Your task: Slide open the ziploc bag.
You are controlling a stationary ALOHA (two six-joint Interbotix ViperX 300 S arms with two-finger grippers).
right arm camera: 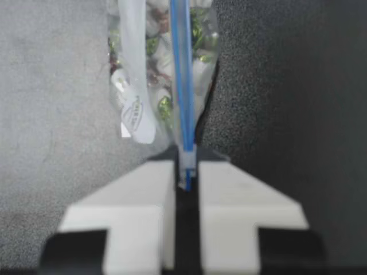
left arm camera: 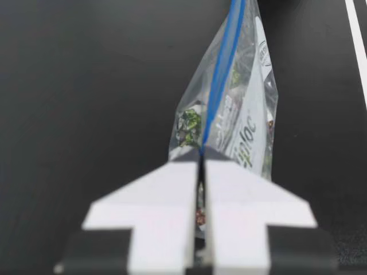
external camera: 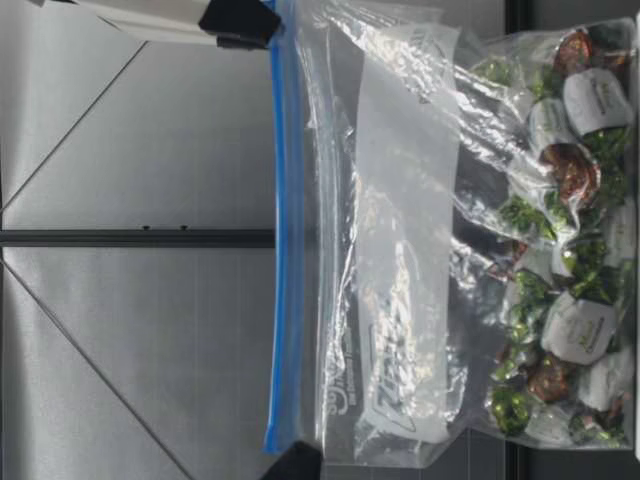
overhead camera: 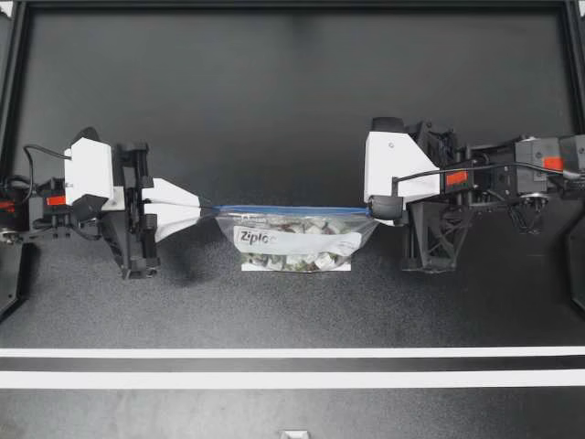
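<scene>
Looking straight down, I see the ziploc bag (overhead camera: 297, 240) stretched between both arms just below the centre of the frame, over the dark tabletop (overhead camera: 292, 110). Its blue zipper strip (overhead camera: 292, 208) runs as a taut, nearly level line from one arm to the other. My left end effector (overhead camera: 208, 209) comes in from the left edge, its white fingers pressed together on the bag's left corner. My right end effector (overhead camera: 375, 210) reaches in from the right edge and is clamped on the opposite end of the strip. Two white stripes (overhead camera: 292, 352) cross the lower part of the frame, well apart from the bag.

From table height, the bag (external camera: 400, 260) hangs with the strip (external camera: 285, 250) uppermost and the wrapped sweets (external camera: 570, 250) (green, brown and white wrappers) heaped at its base. Whether the base touches the tabletop I cannot tell. A dark fingertip of my right end effector (external camera: 240, 28) meets one end of the strip, and my left end effector (external camera: 295, 462) meets the other.

On the left wrist camera, the end effector (left arm camera: 202, 163) is narrow, its fingers pinching the bag (left arm camera: 246, 114) where the strip (left arm camera: 223, 69) ends. On the right wrist camera, the end effector (right arm camera: 186, 166) is likewise squeezed onto the strip (right arm camera: 182, 74), with a pale blue end showing between the fingers and the bag (right arm camera: 137, 86) ahead.
</scene>
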